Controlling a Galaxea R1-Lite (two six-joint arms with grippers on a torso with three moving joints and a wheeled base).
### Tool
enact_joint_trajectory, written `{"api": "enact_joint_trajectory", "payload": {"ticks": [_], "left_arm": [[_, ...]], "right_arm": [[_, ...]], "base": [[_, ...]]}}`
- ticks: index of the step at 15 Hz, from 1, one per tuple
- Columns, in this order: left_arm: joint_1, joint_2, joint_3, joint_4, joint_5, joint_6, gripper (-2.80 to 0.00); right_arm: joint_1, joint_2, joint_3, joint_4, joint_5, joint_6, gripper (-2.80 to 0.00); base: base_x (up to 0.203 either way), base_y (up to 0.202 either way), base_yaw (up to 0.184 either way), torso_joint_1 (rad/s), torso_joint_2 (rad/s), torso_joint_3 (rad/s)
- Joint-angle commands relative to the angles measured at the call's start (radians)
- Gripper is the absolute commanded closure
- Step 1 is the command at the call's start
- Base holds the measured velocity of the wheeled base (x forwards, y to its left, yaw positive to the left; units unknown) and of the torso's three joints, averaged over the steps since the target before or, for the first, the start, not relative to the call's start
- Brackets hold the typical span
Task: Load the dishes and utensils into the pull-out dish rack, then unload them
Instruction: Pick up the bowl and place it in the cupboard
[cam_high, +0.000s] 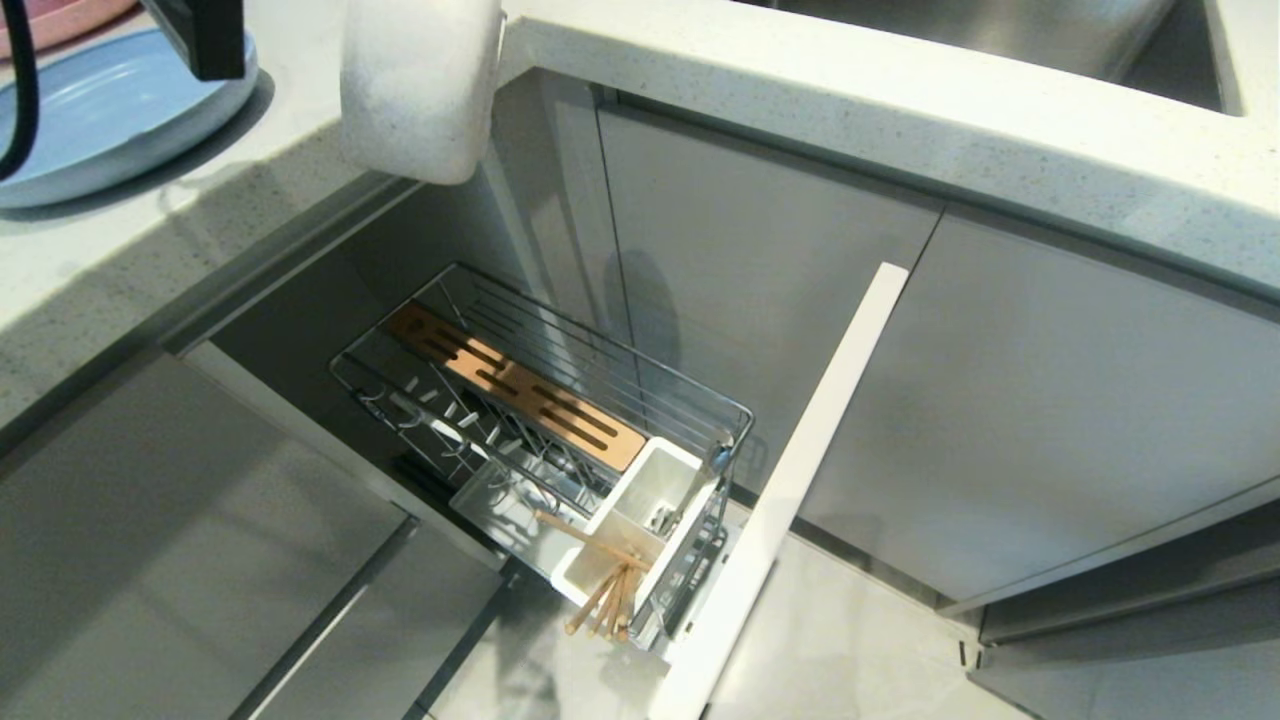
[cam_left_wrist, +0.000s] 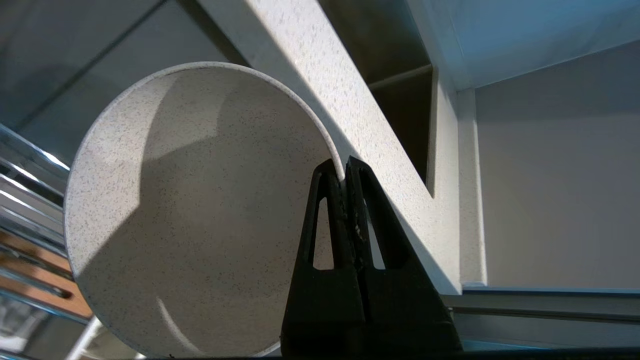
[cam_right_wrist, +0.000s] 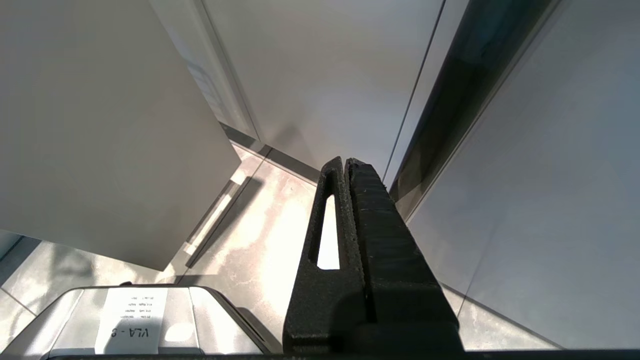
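A kitchen corner seen from above. The pull-out dish rack (cam_high: 545, 420) stands open from the grey cabinet, its white-edged door front (cam_high: 790, 480) standing upright. In its white caddy (cam_high: 640, 520) lean wooden chopsticks (cam_high: 600, 590) and what looks like 1 metal spoon (cam_high: 700, 490); the wire pegs and the slotted wooden strip (cam_high: 515, 385) hold nothing.

The likeliest trouble is the speckled countertop edge (cam_left_wrist: 350, 115). The off-white bowl (cam_left_wrist: 195, 210) hangs tipped on its side close against that edge, so a small swing could knock the rim and twist it out of the grip. The hold is thin: the left gripper (cam_left_wrist: 344, 170) has its 2 fingers pressed together on just the bowl's rim, with the whole body of the bowl cantilevered out to 1 side. A slip here would probably drop the bowl onto the rack or the floor. The pegs are narrow too, so a bowl lowered at the wrong angle might jam or topple.

In the head view the bowl (cam_high: 420, 85) is above the rack's far end, not yet lowered. The pale-blue plate (cam_high: 110, 125) waits on the counter to the left. The right gripper (cam_right_wrist: 345, 162) is parked low by the cabinets, fingers pressed together on nothing.
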Motion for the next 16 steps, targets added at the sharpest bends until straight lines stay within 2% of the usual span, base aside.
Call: {"api": "enact_joint_trajectory", "payload": {"ticks": [1, 2, 4, 6, 9, 11, 15, 16], "left_arm": [[-0.001, -0.017, 0.102, -0.083, 0.002, -0.110, 0.00], [-0.001, -0.020, 0.141, -0.132, 0.003, -0.177, 0.00], [-0.002, -0.039, 0.240, -0.214, 0.002, -0.247, 0.00], [-0.005, -0.044, 0.314, -0.331, 0.018, -0.272, 0.00], [-0.018, -0.048, 0.438, -0.421, 0.080, -0.350, 0.00], [-0.027, -0.052, 0.520, -0.489, 0.120, -0.375, 0.00], [-0.034, -0.039, 0.600, -0.531, 0.147, -0.387, 0.00], [-0.035, -0.029, 0.603, -0.532, 0.168, -0.422, 0.00]], "right_arm": [[0.000, -0.004, 0.002, 0.000, 0.000, 0.000, 0.00], [0.000, -0.004, 0.002, 0.000, 0.000, 0.000, 0.00], [0.000, -0.004, 0.002, 0.000, 0.000, 0.000, 0.00], [0.000, -0.004, 0.002, -0.001, 0.000, 0.000, 0.00], [0.001, -0.004, 0.002, 0.000, 0.000, 0.000, 0.00], [0.000, -0.004, 0.002, 0.000, 0.000, 0.000, 0.00], [0.001, -0.004, 0.002, 0.000, 0.000, 0.000, 0.00], [0.000, -0.003, 0.002, -0.001, 0.000, 0.000, 0.00]], "base": [[0.000, 0.000, 0.000, 0.000, 0.00, 0.000], [0.000, 0.000, 0.000, 0.000, 0.00, 0.000], [0.000, 0.000, 0.000, 0.000, 0.00, 0.000], [0.000, 0.000, 0.000, 0.000, 0.00, 0.000], [0.000, 0.000, 0.000, 0.000, 0.00, 0.000], [0.000, 0.000, 0.000, 0.000, 0.00, 0.000], [0.000, 0.000, 0.000, 0.000, 0.00, 0.000], [0.000, 0.000, 0.000, 0.000, 0.00, 0.000]]}}
